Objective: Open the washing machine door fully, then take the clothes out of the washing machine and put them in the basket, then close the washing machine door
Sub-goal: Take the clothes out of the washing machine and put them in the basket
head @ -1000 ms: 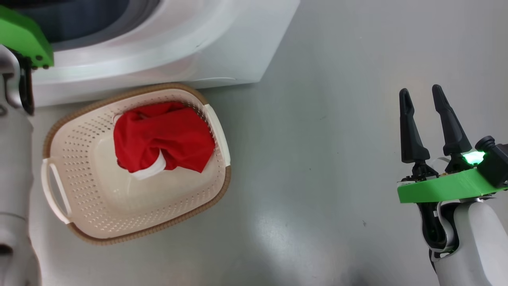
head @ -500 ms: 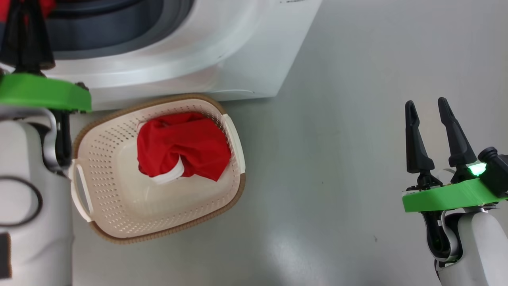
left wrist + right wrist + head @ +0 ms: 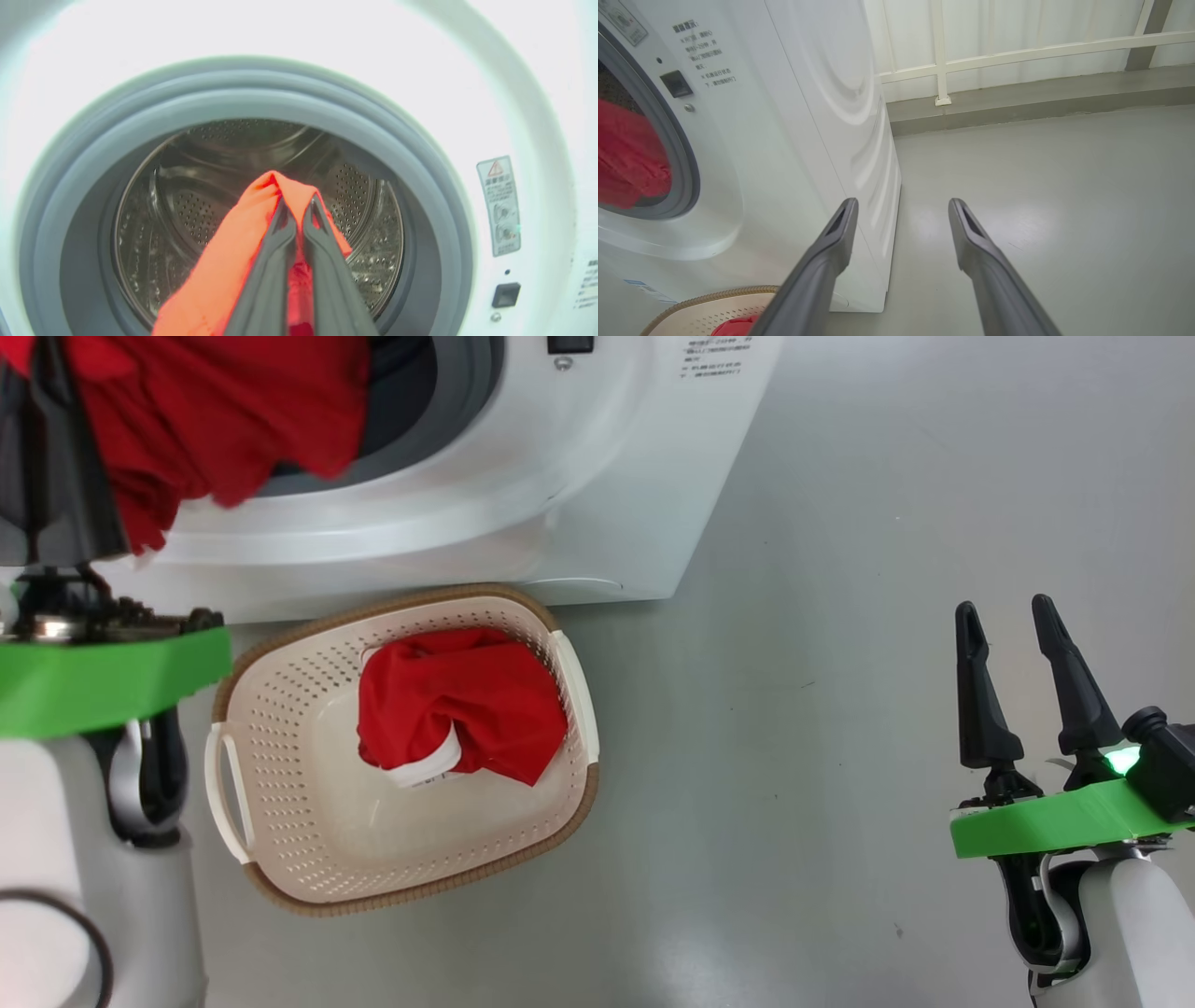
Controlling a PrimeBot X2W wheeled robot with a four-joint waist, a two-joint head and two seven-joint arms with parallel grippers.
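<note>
The left claw (image 3: 296,207) is seen pressed together on a red garment (image 3: 219,284) – a fold of the fabric is pinched between the fingertips, and the rest hangs down along the left finger. In the left wrist view the claw is pointed at the round opening of the washing machine (image 3: 579,504), where the grey rubber ring (image 3: 233,93) and the perforated steel drum (image 3: 359,186) are seen behind the cloth. In the head view the held fabric is draped in front of that opening at the upper left, and its lower edge reaches the white front below the ring. Whether any of the cloth touches the machine cannot be told.

The basket (image 3: 280,784) is set on the grey floor (image 3: 840,616) just in front of the machine's base. A second red garment (image 3: 467,700) with a white ribbed trim lies crumpled inside it, towards the side nearest the machine.

The right claw (image 3: 1004,605) is held well apart from the basket, off to the right over bare floor – its two fingers are spread wide and nothing is gripped between them. A warning label (image 3: 499,205) is fixed to the machine's front beside the opening.
</note>
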